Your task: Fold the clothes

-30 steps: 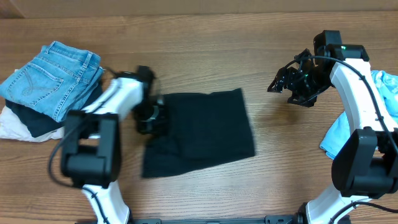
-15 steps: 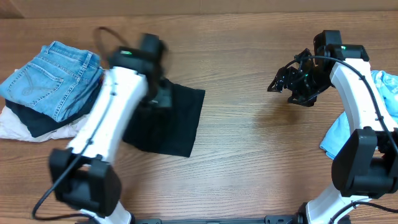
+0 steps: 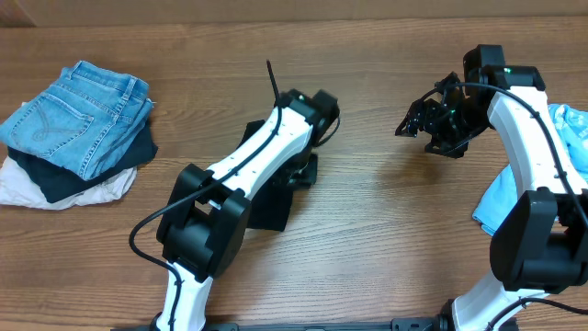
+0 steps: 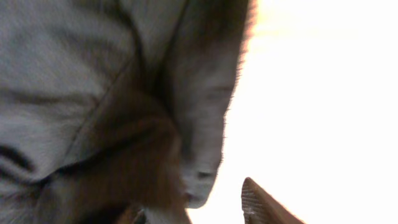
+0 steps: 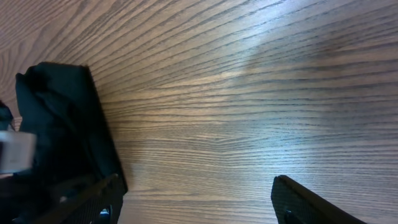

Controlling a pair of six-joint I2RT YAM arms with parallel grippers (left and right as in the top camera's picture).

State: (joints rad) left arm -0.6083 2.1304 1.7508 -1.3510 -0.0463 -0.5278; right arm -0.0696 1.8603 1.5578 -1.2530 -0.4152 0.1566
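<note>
The black T-shirt lies folded into a narrow dark bundle in the middle of the table, mostly covered by my left arm. My left gripper is over the shirt's far right edge. In the left wrist view grey-looking cloth fills the left of the picture. One fingertip stands clear of the cloth on the right, and the jaws are apart. The other finger is hidden behind the fabric. My right gripper hovers open over bare wood, to the right of the shirt, with nothing between its fingers.
A stack with blue jeans on top of a dark garment and a white one sits at the far left. A light blue cloth lies at the right edge, beside my right arm.
My left arm swung from the left side to the right, carrying the shirt's edge over so that the shirt is narrower. Its jaws have come apart. The right arm has not moved.
</note>
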